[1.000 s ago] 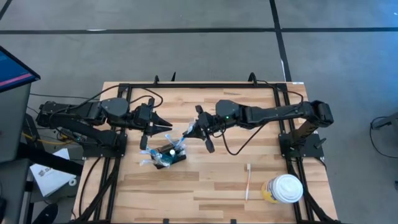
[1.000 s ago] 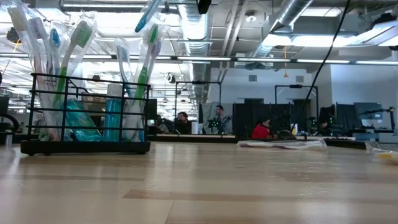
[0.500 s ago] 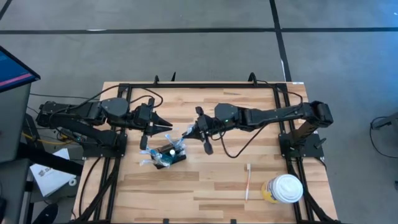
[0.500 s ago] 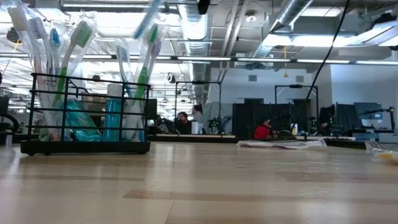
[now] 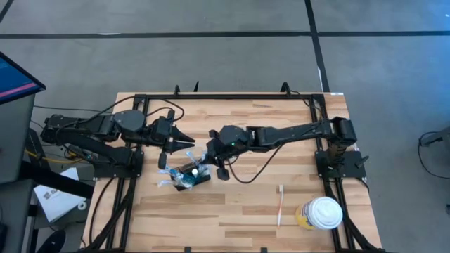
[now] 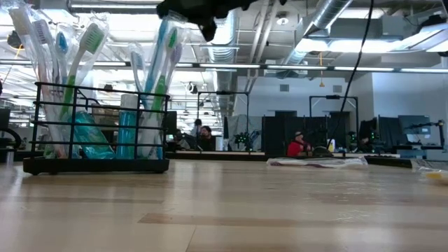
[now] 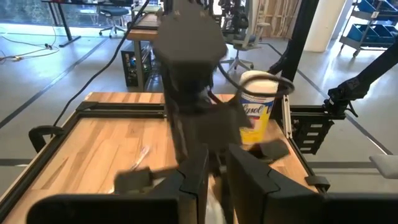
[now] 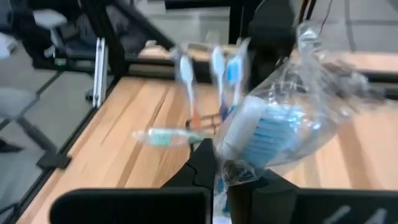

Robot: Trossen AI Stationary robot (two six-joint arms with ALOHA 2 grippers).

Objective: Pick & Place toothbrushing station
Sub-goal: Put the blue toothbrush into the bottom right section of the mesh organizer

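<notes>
**Right arm over the toothbrush holder, wrapped brush in its fingers**

From where I stand, the toothbrushing station [image 5: 192,175] sits on the wooden table [image 5: 246,204] left of centre, a small black wire-sided box crammed with toothbrushes and a blue-green tube. In the low view the holder [image 6: 96,129] stands upright on the boards, brush heads fanning out above its top rail.

The right gripper [image 5: 211,160] reaches across from the right side and hangs just above the holder's right end, its dark fingers showing at the top of the low view [image 6: 192,10] over the tallest brushes. Its wrist camera shows the fingers closed on a plastic-wrapped toothbrush [image 8: 267,134] with blue bristles, the clear wrapper bulging out past the fingertips; more brushes stand blurred beyond it.

The left gripper [image 5: 184,143] waits just up-table and to the left of the holder, near it but not touching. Its two fingers lie close together with only a narrow slit between them, holding nothing.

Well apart, toward the table's front right, a loose toothbrush [image 5: 280,204] lies flat on the wood, and just beside it stands a yellowish cup [image 5: 320,213] with a white lid.
</notes>
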